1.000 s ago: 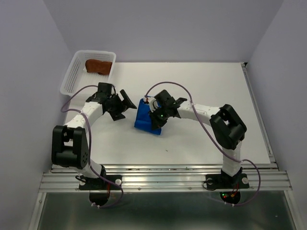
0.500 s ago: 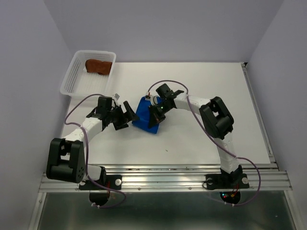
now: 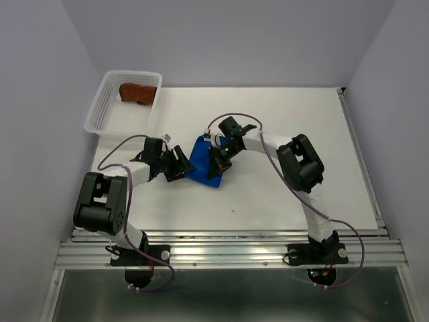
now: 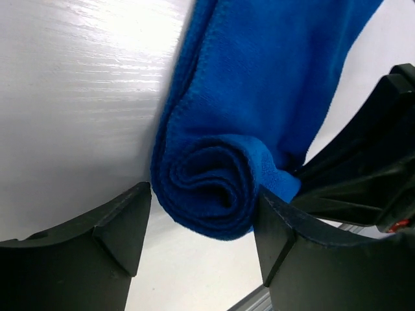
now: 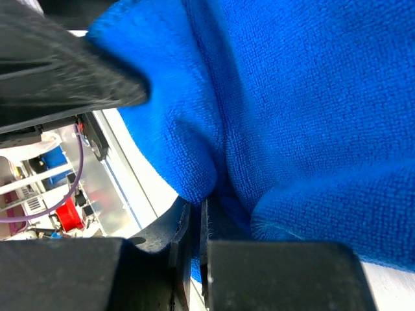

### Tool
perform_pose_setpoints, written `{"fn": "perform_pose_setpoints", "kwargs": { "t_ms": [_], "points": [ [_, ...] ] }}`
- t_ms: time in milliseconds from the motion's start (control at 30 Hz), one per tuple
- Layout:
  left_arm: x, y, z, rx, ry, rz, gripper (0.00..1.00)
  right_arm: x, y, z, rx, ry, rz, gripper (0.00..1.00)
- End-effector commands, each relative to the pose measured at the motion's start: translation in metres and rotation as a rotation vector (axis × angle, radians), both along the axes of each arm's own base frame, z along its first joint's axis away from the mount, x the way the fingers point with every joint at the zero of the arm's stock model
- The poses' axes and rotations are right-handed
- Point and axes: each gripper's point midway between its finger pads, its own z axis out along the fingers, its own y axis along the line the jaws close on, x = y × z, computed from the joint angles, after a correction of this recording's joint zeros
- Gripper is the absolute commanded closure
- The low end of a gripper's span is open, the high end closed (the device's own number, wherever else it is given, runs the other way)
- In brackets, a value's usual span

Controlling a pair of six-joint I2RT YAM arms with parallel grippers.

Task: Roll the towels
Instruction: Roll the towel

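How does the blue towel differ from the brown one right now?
The bright blue terry towel lies on the white table, the rust-brown terry towel in the white mesh basket. The left gripper and right gripper are at the blue towel; nothing touches the brown one. Both are soft cloths.

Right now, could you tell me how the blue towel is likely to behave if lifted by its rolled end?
The blue towel is soft terry, so it would probably sag rather than hold shape. Its rolled end looks loosely coiled and may unwind once lifted. The pile should grip well, hardly slipping.
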Motion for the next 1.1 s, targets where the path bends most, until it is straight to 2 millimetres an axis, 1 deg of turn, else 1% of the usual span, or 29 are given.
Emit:
{"fn": "perform_pose_setpoints", "kwargs": {
  "t_ms": [0,67,100,133,167,200,233,267,300,333,367,400,433,467,500,533,567,600,633,667,700,767,800,833,900,933,967,1000,1067],
  "points": [
    [0.019,-0.004,0.009,-0.008,-0.069,-0.002,0.37,0.006,0.0,0.002,0.006,0.011,0.003,0.93],
    [0.022,-0.004,0.006,-0.003,-0.064,0.0,0.49,0.008,0.0,0.003,0.005,-0.009,0.008,0.92],
    [0.025,-0.005,0.006,-0.001,-0.066,0.004,0.62,0.01,-0.002,0.001,-0.007,-0.027,0.006,0.91],
    [0.026,-0.005,0.004,0.003,-0.06,0.003,0.69,0.012,-0.002,0.005,-0.006,-0.048,0.01,0.87],
    [0.028,-0.006,0.004,0.007,-0.061,0.006,0.74,0.016,-0.003,0.006,-0.01,-0.085,0.017,0.66],
    [0.03,-0.004,0.002,0.022,-0.058,0.02,0.89,0.019,-0.003,0.01,-0.01,-0.116,0.022,0.62],
    [0.028,-0.003,-0.004,0.032,-0.037,0.022,0.91,0.023,-0.004,0.02,0.0,-0.175,0.033,0.57],
    [0.031,-0.003,-0.004,0.039,-0.032,0.027,1.0,0.027,-0.006,0.025,-0.009,-0.214,0.03,0.5],
    [0.028,-0.001,-0.011,0.054,0.007,0.036,1.0,0.031,-0.008,0.037,-0.028,-0.299,0.023,0.48],
    [0.027,-0.001,-0.012,0.056,0.024,0.036,1.0,0.033,-0.005,0.034,-0.046,-0.339,0.03,0.45],
    [0.027,0.0,-0.014,0.058,0.042,0.043,1.0,0.033,-0.007,0.047,-0.041,-0.423,0.05,0.43],
    [0.023,-0.003,-0.013,0.049,0.076,0.04,1.0,0.04,-0.006,0.053,-0.062,-0.507,0.037,0.38],
    [0.02,-0.004,-0.013,0.041,0.103,0.038,1.0,0.045,-0.009,0.06,-0.069,-0.557,0.018,0.37],
    [0.017,-0.004,-0.012,0.042,0.132,0.037,1.0,0.039,-0.013,0.071,-0.071,-0.609,0.018,0.37],
    [0.02,-0.005,-0.006,0.042,0.136,0.038,1.0,0.046,-0.02,0.075,-0.101,-0.662,-0.011,0.37],
    [0.012,-0.003,-0.01,0.062,0.192,0.047,1.0,0.047,-0.017,0.081,-0.093,-0.713,-0.022,0.36],
    [0.012,-0.001,-0.01,0.074,0.208,0.049,1.0,0.044,-0.016,0.084,-0.097,-0.753,-0.011,0.36],
    [0.014,-0.002,-0.006,0.079,0.209,0.046,1.0,0.041,-0.023,0.086,-0.123,-0.801,-0.025,0.35],
    [0.008,0.0,-0.009,0.089,0.248,0.041,1.0,0.037,-0.016,0.091,-0.106,-0.87,0.001,0.34],
    [0.007,0.0,-0.008,0.093,0.257,0.036,1.0,0.032,-0.015,0.089,-0.112,-0.9,0.02,0.34],
    [0.007,-0.002,-0.005,0.09,0.276,0.026,1.0,0.029,-0.018,0.088,-0.139,-0.945,0.024,0.34],
    [0.006,-0.001,-0.003,0.098,0.294,0.02,1.0,0.019,-0.014,0.084,-0.154,-1.013,0.087,0.34],
    [0.011,-0.002,0.002,0.095,0.292,0.02,1.0,0.013,-0.008,0.082,-0.174,-1.052,0.102,0.34],
    [0.006,-0.002,0.0,0.101,0.325,0.017,1.0,0.012,-0.007,0.08,-0.178,-1.081,0.099,0.33],
    [0.01,-0.004,0.005,0.095,0.332,0.008,1.0,0.008,0.001,0.078,-0.192,-1.131,0.121,0.33],
    [0.006,-0.005,0.002,0.093,0.364,-0.004,1.0,0.015,-0.002,0.077,-0.237,-1.179,0.092,0.33],
    [0.006,-0.007,0.003,0.085,0.369,-0.013,1.0,0.017,-0.002,0.076,-0.256,-1.215,0.105,0.33],
    [0.007,-0.012,0.006,0.059,0.369,-0.028,1.0,0.018,-0.002,0.075,-0.285,-1.252,0.101,0.32],
    [0.007,-0.016,0.005,0.037,0.382,-0.037,1.0,0.015,0.0,0.068,-0.299,-1.29,0.146,0.33]
  ]
}}
